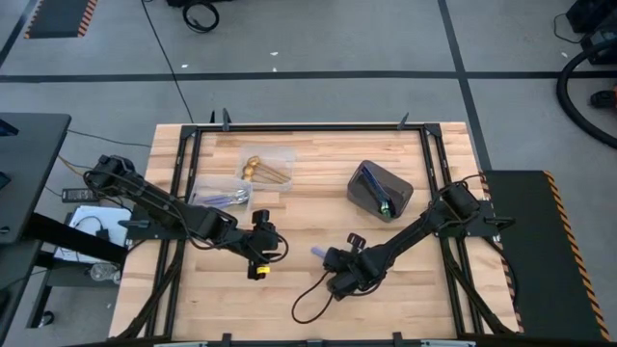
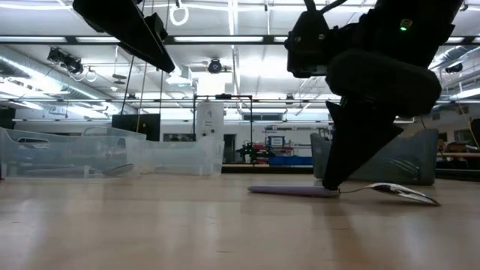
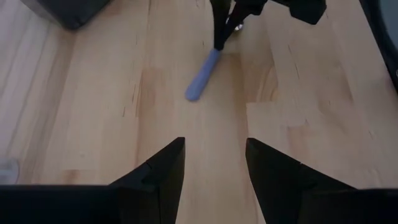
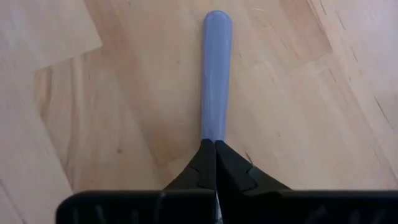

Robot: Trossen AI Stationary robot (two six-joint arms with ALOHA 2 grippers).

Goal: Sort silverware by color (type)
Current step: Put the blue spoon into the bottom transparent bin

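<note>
Table (image 1: 318,308) is carrying two clear containers and a dark bin (image 1: 379,190). Right gripper (image 1: 334,258) is clamping the blue-purple spoon (image 4: 216,74) mid-table, pinching its neck. Left gripper (image 3: 214,168) is hovering nearby, spread, holding nothing. Spoon looks light, stiff, slick; a thin grip may be slipping.

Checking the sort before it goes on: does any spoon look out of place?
Yes: one blue-handled spoon lies alone on the bare table, outside the containers. The right hand is shut on it.
</note>
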